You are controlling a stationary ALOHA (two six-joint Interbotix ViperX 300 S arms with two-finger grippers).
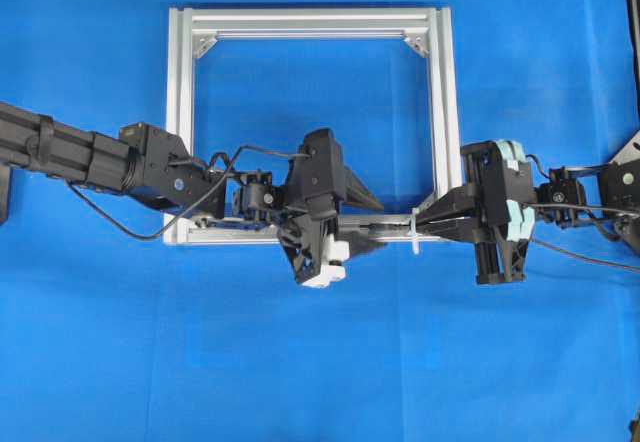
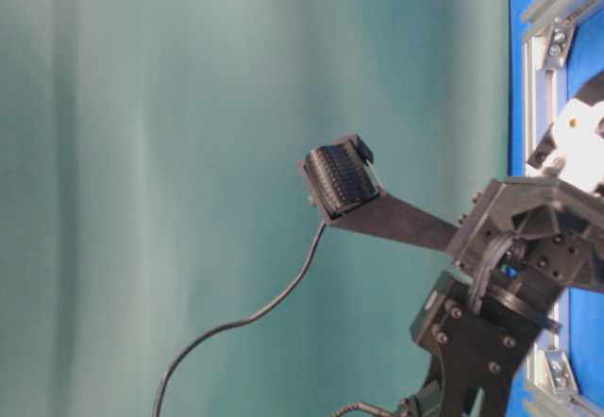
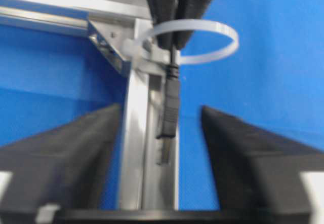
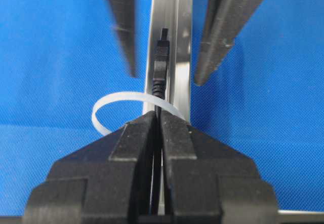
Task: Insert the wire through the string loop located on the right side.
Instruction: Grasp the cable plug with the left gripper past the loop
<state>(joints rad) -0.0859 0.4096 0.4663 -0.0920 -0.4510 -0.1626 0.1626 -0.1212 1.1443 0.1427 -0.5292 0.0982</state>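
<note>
Two tools meet over the frame's (image 1: 310, 22) lower rail. Our right tool (image 4: 158, 120) is clamped on the wire (image 4: 160, 64), whose plug pokes through the string loop (image 4: 109, 102). Our left tool (image 3: 161, 127) stands with jaws apart, one either side of the plug, not touching it. Blue worktop (image 1: 320, 362) lies beneath.

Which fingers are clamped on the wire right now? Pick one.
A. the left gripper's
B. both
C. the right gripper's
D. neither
C: the right gripper is pinched shut on the wire beside the string loop, while the left gripper fingers stand apart on either side of the plug.
</note>
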